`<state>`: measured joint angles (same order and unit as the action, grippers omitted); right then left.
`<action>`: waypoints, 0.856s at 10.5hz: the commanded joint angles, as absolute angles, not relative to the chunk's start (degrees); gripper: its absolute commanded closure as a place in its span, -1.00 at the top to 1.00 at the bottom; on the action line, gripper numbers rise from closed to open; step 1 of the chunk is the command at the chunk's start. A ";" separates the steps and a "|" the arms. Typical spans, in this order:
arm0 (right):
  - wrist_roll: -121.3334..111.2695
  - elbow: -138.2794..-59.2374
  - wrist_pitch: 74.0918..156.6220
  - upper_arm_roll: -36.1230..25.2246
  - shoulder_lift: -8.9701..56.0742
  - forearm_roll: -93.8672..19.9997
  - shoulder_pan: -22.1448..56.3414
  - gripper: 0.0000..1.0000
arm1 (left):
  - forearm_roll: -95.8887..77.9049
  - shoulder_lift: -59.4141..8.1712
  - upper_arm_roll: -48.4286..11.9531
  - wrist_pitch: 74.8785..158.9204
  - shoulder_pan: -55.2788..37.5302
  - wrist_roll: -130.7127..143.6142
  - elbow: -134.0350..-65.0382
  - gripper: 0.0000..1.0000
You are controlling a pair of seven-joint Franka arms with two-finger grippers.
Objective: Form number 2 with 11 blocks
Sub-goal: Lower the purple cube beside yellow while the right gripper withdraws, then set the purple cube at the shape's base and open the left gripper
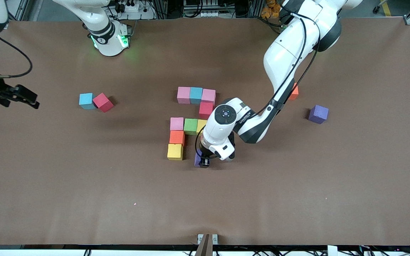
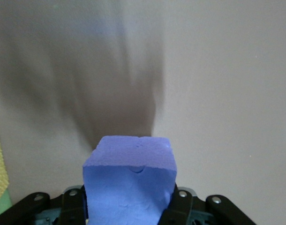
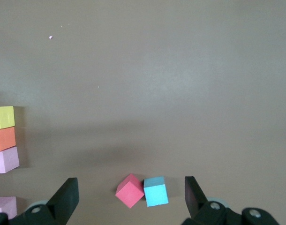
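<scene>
Nine blocks lie as part of the number 2: a pink (image 1: pixel 183 95), light blue (image 1: pixel 196 95), pink (image 1: pixel 208 96) row, a crimson block (image 1: pixel 206 109), a pink (image 1: pixel 177 123), green (image 1: pixel 190 126), yellow (image 1: pixel 201 124) row, then an orange block (image 1: pixel 177 137) and a yellow block (image 1: pixel 175 152). My left gripper (image 1: pixel 202 163) is shut on a purple block (image 1: pixel 198 158), low at the table beside that last yellow block with a small gap between them. The purple block shows at the bottom middle of the left wrist view (image 2: pixel 129 183). My right gripper (image 1: pixel 18 95) waits open and empty at the right arm's end.
A loose light blue block (image 1: pixel 86 100) and crimson block (image 1: pixel 103 102) touch each other toward the right arm's end; both show in the right wrist view (image 3: pixel 155 191) (image 3: pixel 129 191). A purple block (image 1: pixel 318 114) and a partly hidden orange block (image 1: pixel 294 91) lie toward the left arm's end.
</scene>
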<state>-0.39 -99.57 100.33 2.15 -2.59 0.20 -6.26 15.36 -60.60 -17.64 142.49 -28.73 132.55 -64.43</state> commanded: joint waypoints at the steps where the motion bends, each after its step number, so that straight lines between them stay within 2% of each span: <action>1: -2.45 -98.18 98.36 2.55 -3.34 0.26 -6.59 1.00 | 13.89 -62.31 -16.79 144.23 -30.32 132.80 -62.05 -0.15; 4: -1.14 -93.00 95.98 2.47 -2.20 0.53 -5.36 1.00 | 13.89 -62.40 -16.79 144.23 -31.46 133.77 -62.05 -0.15; 7: -1.14 -92.90 95.98 2.55 -1.67 1.67 -5.01 1.00 | 13.10 -62.75 -16.79 144.23 -32.34 133.68 -62.05 -0.14; 9: -0.97 -92.38 92.04 2.55 -1.85 1.67 -5.45 1.00 | 13.10 -63.28 -16.79 144.40 -32.87 133.59 -62.14 -0.13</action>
